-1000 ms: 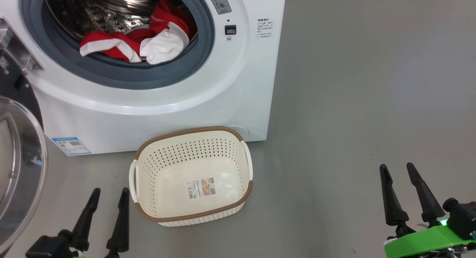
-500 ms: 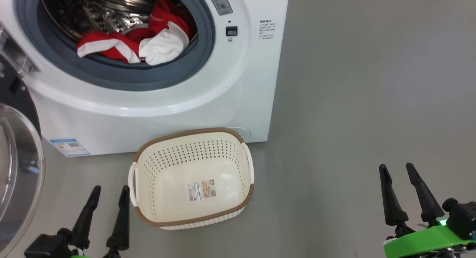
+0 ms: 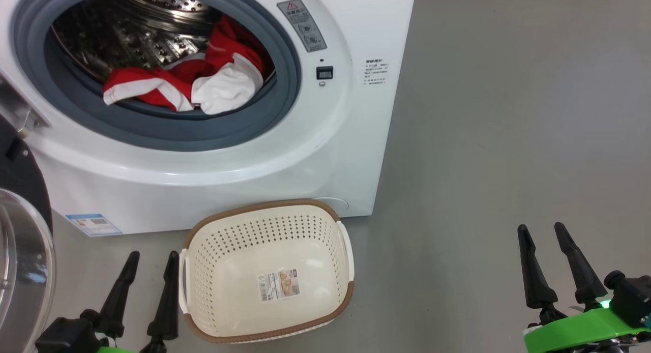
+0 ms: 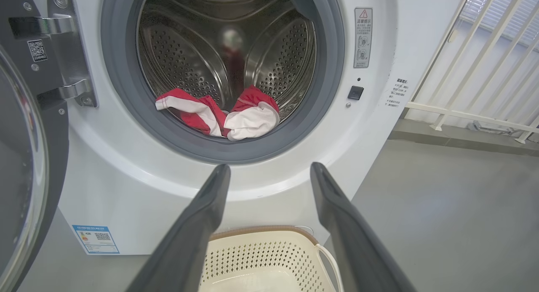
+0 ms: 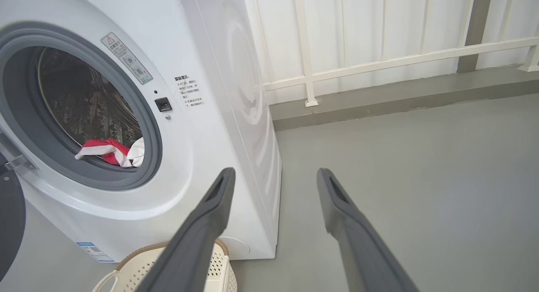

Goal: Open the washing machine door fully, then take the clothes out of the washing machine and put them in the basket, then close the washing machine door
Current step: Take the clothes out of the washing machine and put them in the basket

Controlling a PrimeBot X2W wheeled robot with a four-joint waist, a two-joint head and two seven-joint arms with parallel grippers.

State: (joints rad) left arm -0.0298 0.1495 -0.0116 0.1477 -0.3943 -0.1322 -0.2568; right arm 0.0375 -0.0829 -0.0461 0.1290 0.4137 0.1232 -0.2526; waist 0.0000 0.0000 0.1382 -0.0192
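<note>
The white washing machine (image 3: 325,154) (image 4: 126,191) (image 5: 219,128) stands with its door (image 3: 20,261) (image 4: 21,157) swung wide to the left. Red and white clothes (image 3: 188,83) (image 4: 219,117) (image 5: 111,152) lie at the front lip of the steel drum. An empty cream basket (image 3: 267,271) (image 4: 269,258) (image 5: 139,266) sits on the floor just before the machine. My left gripper (image 3: 152,259) (image 4: 269,174) is open, low at the basket's left. Far right of the basket, my right gripper (image 3: 541,231) (image 5: 273,176) stands open over bare floor. Neither holds anything.
Grey floor (image 3: 508,139) stretches out to the right of the machine. A white railing (image 5: 379,60) (image 4: 476,111) and wall stand behind and to the right of the machine. The open door's hinge bracket (image 4: 67,52) juts out at the machine's left.
I have moved closer, so the machine and basket sit lower in the picture. Both grippers have moved forward with me and stay open. The clothes have not moved.
</note>
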